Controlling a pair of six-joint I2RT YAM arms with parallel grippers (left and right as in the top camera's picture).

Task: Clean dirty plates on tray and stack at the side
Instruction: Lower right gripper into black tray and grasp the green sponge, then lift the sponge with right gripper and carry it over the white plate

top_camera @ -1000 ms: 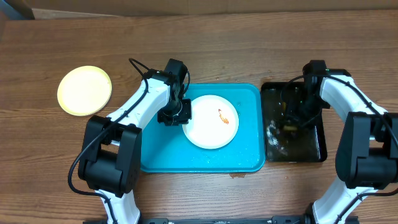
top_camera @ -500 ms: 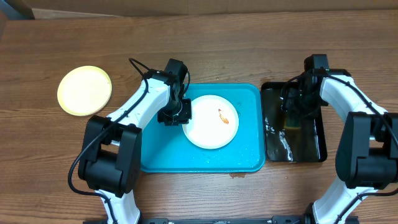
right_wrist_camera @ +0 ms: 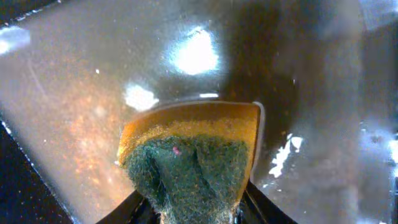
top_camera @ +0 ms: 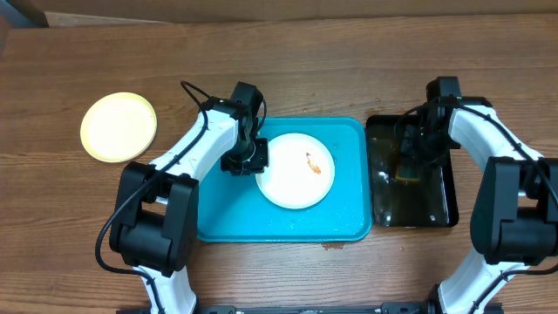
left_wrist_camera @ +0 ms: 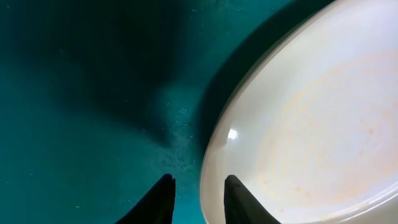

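Note:
A white plate (top_camera: 292,179) with an orange-red smear (top_camera: 312,163) lies on the turquoise tray (top_camera: 227,218). My left gripper (top_camera: 244,160) is at its left rim. In the left wrist view the jaws (left_wrist_camera: 198,186) straddle that rim, one finger over the plate (left_wrist_camera: 311,124) and one over the tray (left_wrist_camera: 74,93), part open. A pale yellow-green plate (top_camera: 119,127) rests on the table at far left. My right gripper (top_camera: 410,161) hangs over the black tray, shut (right_wrist_camera: 193,210) on a yellow sponge with a green scouring face (right_wrist_camera: 186,149).
The narrow black tray (top_camera: 440,205) right of the turquoise one holds shallow, glinting water (right_wrist_camera: 74,93). Brown wooden tabletop (top_camera: 349,78) surrounds both trays. A cardboard edge runs along the far side.
The right jaws have squeezed tighter on the sponge over the black tray, and the foam on the water has thinned. The left gripper and white plate have not moved.

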